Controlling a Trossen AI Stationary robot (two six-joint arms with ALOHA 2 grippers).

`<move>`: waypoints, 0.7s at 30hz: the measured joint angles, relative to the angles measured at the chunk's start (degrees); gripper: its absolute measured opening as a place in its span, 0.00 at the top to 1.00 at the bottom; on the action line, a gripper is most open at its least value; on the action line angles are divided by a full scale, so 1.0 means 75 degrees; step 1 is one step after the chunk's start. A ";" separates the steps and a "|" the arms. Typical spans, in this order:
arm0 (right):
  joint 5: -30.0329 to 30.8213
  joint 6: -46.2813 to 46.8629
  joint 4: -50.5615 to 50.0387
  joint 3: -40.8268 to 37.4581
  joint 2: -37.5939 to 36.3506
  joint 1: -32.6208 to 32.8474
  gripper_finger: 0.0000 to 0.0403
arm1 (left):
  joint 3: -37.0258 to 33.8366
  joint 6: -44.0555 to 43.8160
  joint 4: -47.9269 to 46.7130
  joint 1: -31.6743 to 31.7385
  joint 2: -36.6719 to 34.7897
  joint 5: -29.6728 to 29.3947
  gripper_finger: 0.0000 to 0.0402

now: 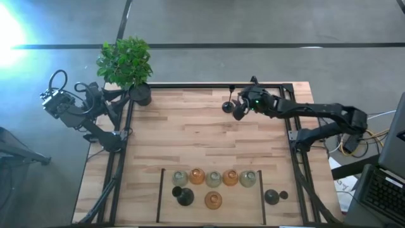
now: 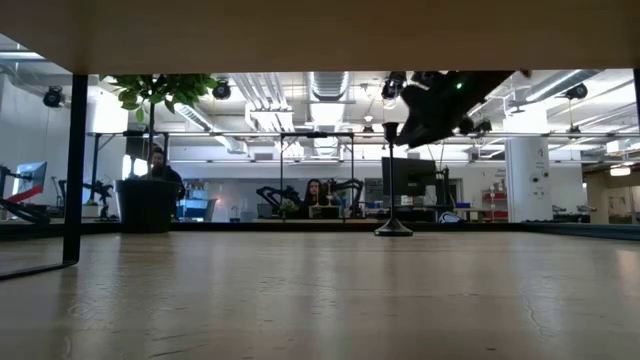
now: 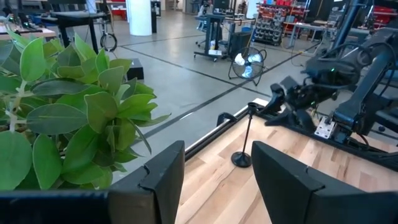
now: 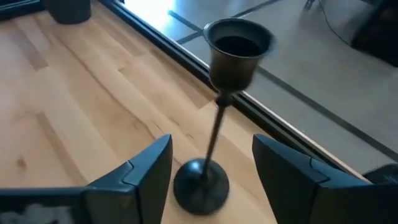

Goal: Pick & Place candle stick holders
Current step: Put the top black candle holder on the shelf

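At the table's far edge, toward its right side, a black thin-stemmed candle stick holder (image 4: 217, 112) stands upright on its round base, stem vertical and cup mouth opening upward, so its long axis runs straight up from the wood. The right gripper (image 4: 211, 177) sits just at it with the fingers spread wide on either side of the stem and base; no finger visibly touches it, and the holder looks about to be grasped. In the high view the same holder (image 1: 228, 106) shows as a small dark round shape beside the gripper head, well apart from the others. Most of the work appears to remain: a row of amber and pale glass holders (image 1: 214, 178) sits between two dark rails near the front edge, with one more amber holder (image 1: 213, 201) and a dark holder (image 1: 184, 197) just in front of that row, and another dark one (image 1: 272, 197) outside the right rail. None of these is being handled. The left gripper (image 3: 214, 186) waits off the table's left far corner, beside the potted plant (image 1: 125, 62), its fingers apart and holding nothing. Where the holders are meant to go cannot be told from the pictures.
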 joint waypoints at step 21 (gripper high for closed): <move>-0.0080 0.0178 0.1987 0.0000 0.1577 -0.0497 0.78 | 0.0000 0.0003 -0.0312 -0.0001 0.0000 0.0000 0.53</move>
